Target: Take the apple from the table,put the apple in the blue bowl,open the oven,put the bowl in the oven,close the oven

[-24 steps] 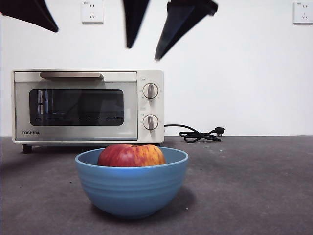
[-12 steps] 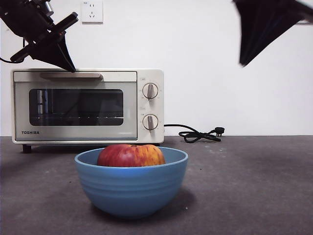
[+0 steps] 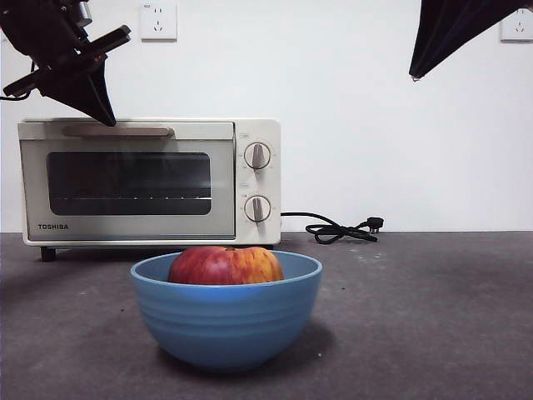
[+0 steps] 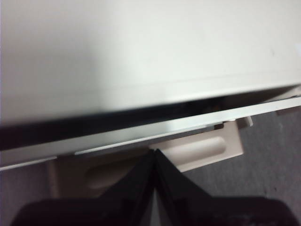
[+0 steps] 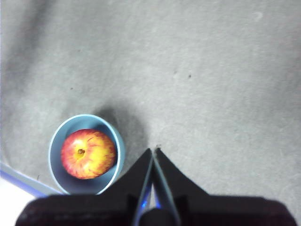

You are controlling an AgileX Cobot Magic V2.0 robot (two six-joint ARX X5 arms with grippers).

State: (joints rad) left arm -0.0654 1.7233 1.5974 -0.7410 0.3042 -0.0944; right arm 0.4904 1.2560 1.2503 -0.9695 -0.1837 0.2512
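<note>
Left wrist view — left end effector point(image 4: 154, 153) pressed together at the oven point(image 4: 141, 56) handle point(image 4: 188, 153); right end effector point(image 5: 154, 151) together too.

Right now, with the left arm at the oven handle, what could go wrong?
1. The left gripper has its jaws closed together over the handle, not around it; it may slip off while the door is only cracked.
2. The oven could slide or tip instead of opening.
3. The blue bowl with the apple stands right before the door, which might swing down onto it.
</note>
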